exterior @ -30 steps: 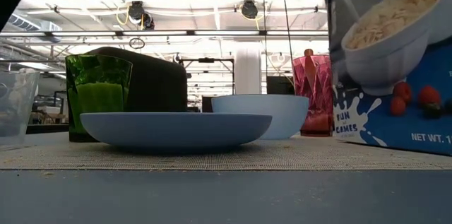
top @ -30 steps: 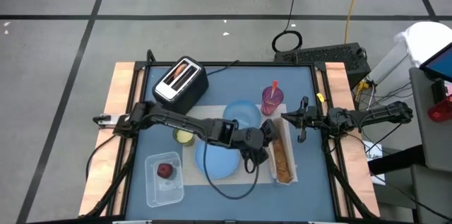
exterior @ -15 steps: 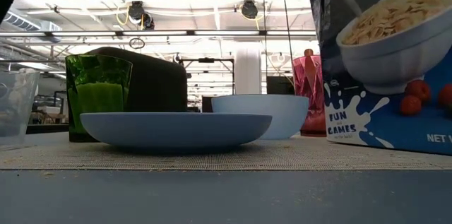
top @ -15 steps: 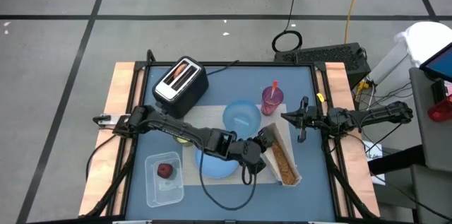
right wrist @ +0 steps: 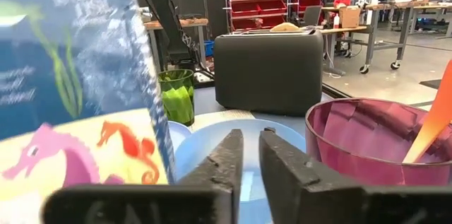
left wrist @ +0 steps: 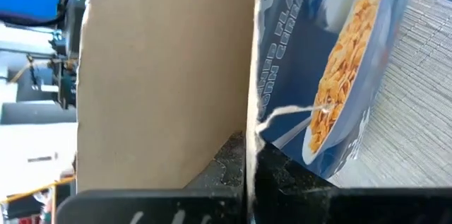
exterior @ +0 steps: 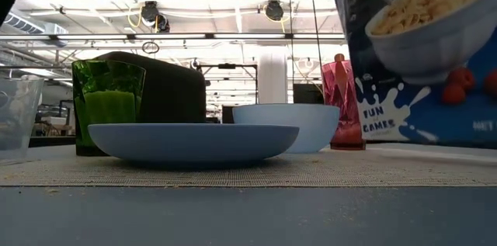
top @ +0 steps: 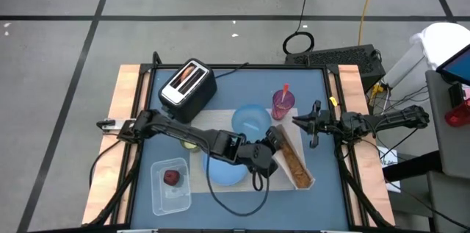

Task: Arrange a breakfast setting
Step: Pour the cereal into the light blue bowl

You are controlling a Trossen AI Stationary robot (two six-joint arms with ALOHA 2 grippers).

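Taking the light-blue plate (top: 222, 168) as the landmark and going from left to right: well to its left a clear tub (top: 170, 184) holds the small dark-red fruit (top: 172, 177), likely kept there so that it cannot roll. Just behind the plate's left side stands a green glass (exterior: 108, 105), with the toaster (top: 187, 83) farther back. The plate itself lies on the beige placemat (exterior: 233, 170), which marks out the setting, and the blue bowl (top: 251, 120) sits right behind it on the same mat. Over the plate's right edge the left hand (top: 268, 147) is clamped shut on the blue cereal box (top: 291, 159), holding it tilted and lifted off the table, apparently to carry or stand it beside the plate. The purple cup (top: 283, 103) stands behind and to the right, a red-orange handle poking from it. Farthest right, the right hand (top: 312, 123) waits with its fingers only slightly apart, gripping nothing.
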